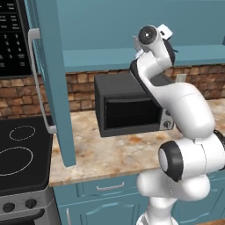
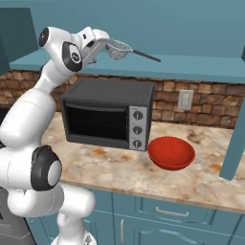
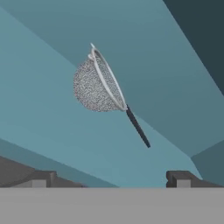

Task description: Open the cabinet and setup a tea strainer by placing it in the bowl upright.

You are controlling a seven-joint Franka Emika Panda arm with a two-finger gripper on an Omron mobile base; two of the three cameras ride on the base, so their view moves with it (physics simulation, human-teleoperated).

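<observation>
The cabinet (image 1: pixel 52 88) stands open, its door swung out over the counter (image 2: pixel 201 184) so the shelf inside can be reached. The gripper (image 2: pixel 103 48) is raised to shelf height with its jaws spread wide and nothing between them; in the hand view both dark fingertips (image 3: pixel 179 178) sit well apart at the bottom edge. Straight ahead of the gripper, close but not yet between the jaws, rests the tea strainer (image 3: pixel 98 85) on the teal shelf, mesh cup toward the gripper and its thin dark handle pointing away. The wide opening looks set up to straddle the cup rim on the approach. Below the gripper sits the black toaster oven (image 2: pixel 107 115), and the red bowl (image 2: pixel 171 152) waits just beside it on the counter, empty.
</observation>
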